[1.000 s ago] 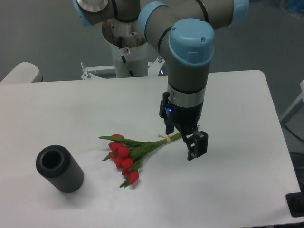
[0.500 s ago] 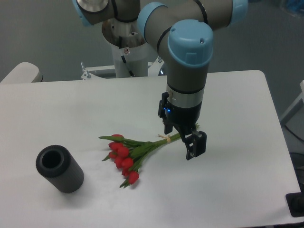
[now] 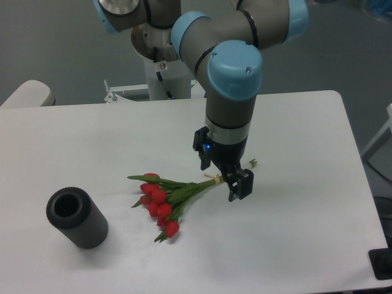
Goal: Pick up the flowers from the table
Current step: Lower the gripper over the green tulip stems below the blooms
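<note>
i've got the gripper high over the stems of the flowers, just past the pale band toward the stem ends. the bunch lies flat on the table, red buds fanned out to the left of the gripper and a little nearer the camera, stems running up and right under the wrist, the cut tips poking out on the gripper's far side. one finger shows plainly on the near side of the stems; the other is hidden behind the gripper body, so i take the jaws to be spread across the stems, not pinching anything yet. the bunch looks flat on the table, not lifted.

i judge this as the approach, lining up for the grasp. next it needs a long drop until the fingers straddle the stems close to the band, then a close and a straight lift. the stems are thin and sit flat, so coming in too high would miss them. the dark cylinder lies well left of the flowers, out of the way.
</note>
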